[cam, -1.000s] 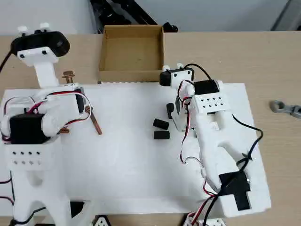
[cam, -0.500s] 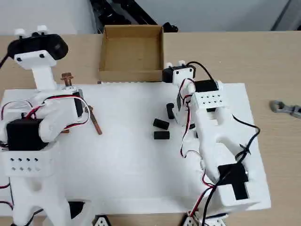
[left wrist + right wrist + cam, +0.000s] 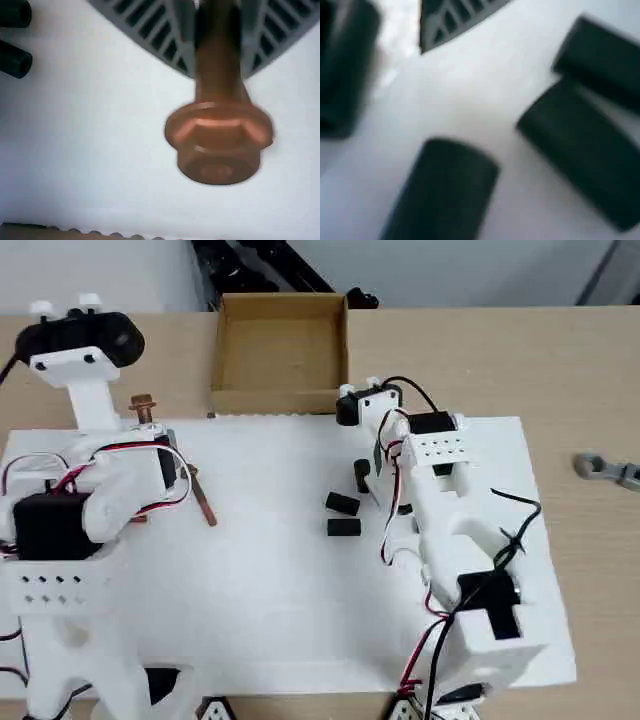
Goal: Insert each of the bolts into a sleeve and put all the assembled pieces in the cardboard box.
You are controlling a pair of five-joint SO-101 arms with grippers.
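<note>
Off the front left corner of the cardboard box [image 3: 283, 350]: left claw [image 3: 219, 35], pinched on the shank of a copper flange bolt [image 3: 218, 145], hex head free. The grip is judged to suit carrying the bolt over to a sleeve.

Second bolt [image 3: 204, 500]: loose, lying flat farther from the box on that side, apparently awaiting its turn.

Off the front right corner of the box: four black sleeves [image 3: 343, 504], close together but apart, none with a bolt in it. Right claw [image 3: 376, 480] sits low just beside them, probably placed to take one up. Whether it is spread or pressed together cannot be told.

Box: holds nothing; no piece assembled yet.

Surface: white foam board [image 3: 270, 620] on a pale wooden worktop [image 3: 580, 360]. A metal wrench [image 3: 605, 468] lies well to the right of the box.

Behind the box: dark equipment [image 3: 250, 265] against a grey background.
</note>
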